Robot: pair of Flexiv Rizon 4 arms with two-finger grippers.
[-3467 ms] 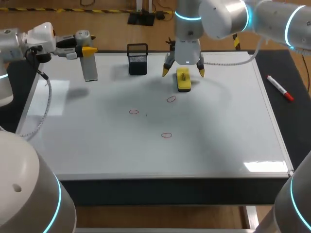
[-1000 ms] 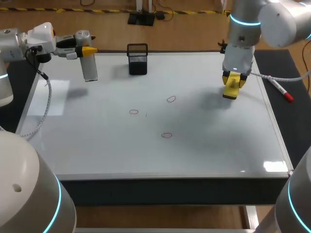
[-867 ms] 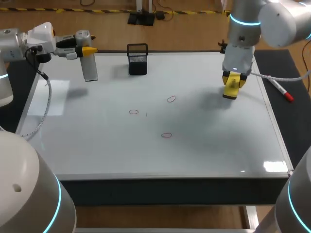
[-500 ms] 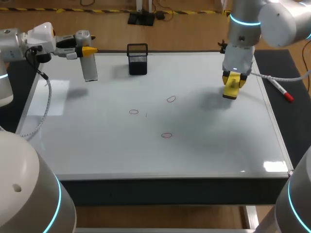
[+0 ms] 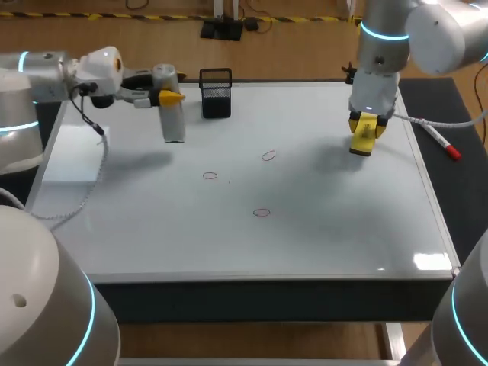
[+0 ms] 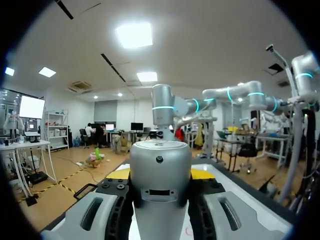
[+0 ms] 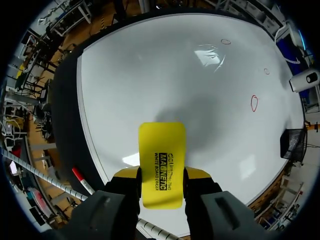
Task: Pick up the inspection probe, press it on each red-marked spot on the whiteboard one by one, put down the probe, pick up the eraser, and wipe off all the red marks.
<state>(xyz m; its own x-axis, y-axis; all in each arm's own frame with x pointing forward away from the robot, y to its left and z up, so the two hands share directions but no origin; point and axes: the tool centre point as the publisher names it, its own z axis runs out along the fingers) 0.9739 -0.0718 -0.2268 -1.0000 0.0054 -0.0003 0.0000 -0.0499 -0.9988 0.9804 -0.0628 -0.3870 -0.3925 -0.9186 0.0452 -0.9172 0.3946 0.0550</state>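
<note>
Left hand (image 5: 168,98): upper left, clamped on the one silver probe (image 5: 174,123), held upright over the whiteboard (image 5: 152,221).
Right hand (image 5: 367,120): upper right, gripping the one yellow eraser (image 5: 362,141) by both sides.
Red marks: three, mid-frame; upper mark (image 5: 268,155), left mark (image 5: 210,176), lower mark (image 5: 261,213).
Holder (image 5: 216,93): one, black mesh, beside the probe.
Marker (image 5: 439,139): one, right edge, on the desk.

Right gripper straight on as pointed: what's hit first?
Likely bare whiteboard; the eraser in the right gripper leads, so it touches first. The nearest red mark lies off that line.
</note>
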